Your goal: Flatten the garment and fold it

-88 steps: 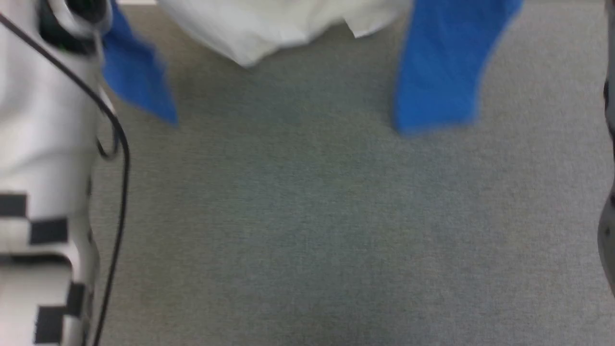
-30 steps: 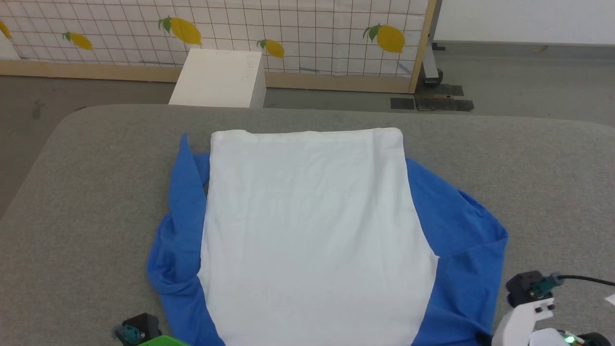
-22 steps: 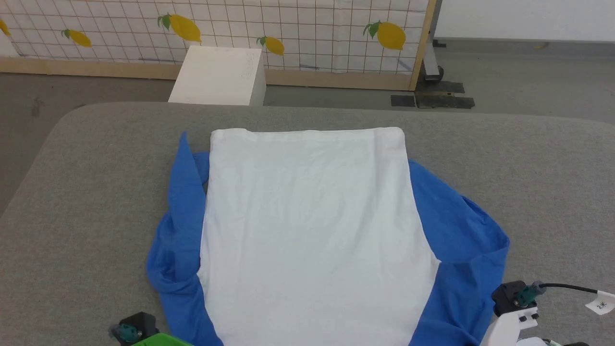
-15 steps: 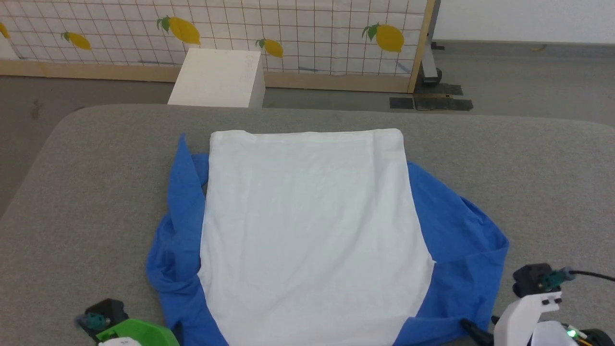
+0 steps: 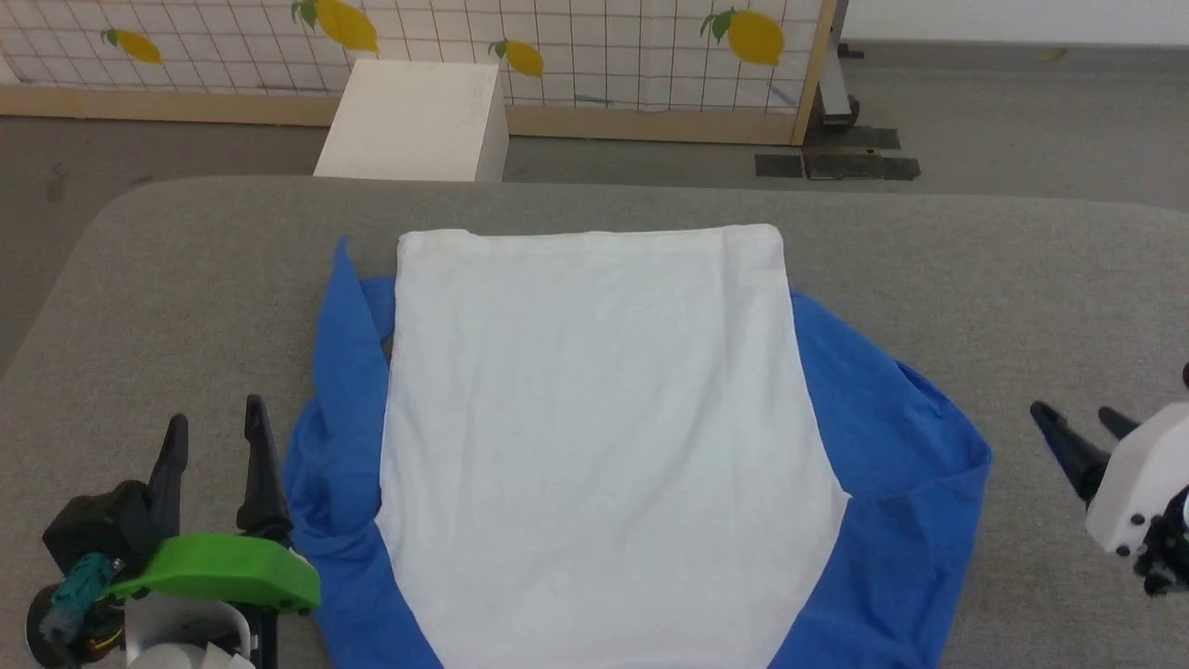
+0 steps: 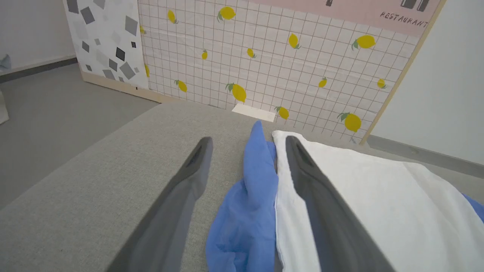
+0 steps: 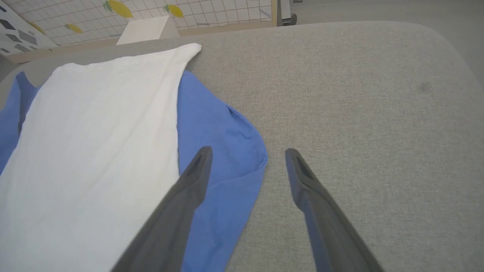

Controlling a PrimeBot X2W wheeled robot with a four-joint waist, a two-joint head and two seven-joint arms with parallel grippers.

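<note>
The garment (image 5: 594,437) lies spread on the grey table (image 5: 975,269), its white body flat and plain side up, a blue sleeve bunched along each side. My left gripper (image 5: 214,427) stands open just left of the left sleeve (image 5: 339,390), nothing between its fingers. In the left wrist view that gripper (image 6: 247,141) frames the sleeve (image 6: 253,189) and the white edge (image 6: 370,200). My right gripper (image 5: 1077,426) is open over bare table, right of the right sleeve (image 5: 892,446). In the right wrist view the gripper (image 7: 247,153) hovers by the sleeve's (image 7: 219,132) outer edge.
Beyond the table's far edge stand a white box (image 5: 413,121) and a tiled screen with lemon prints (image 5: 576,46) on the grey floor. Bare table surface stretches left and right of the garment.
Both grippers opened and let go of the garment, and are now lower, in view at either side of it. The garment now lies flat on the table. The camera tilted slightly.
</note>
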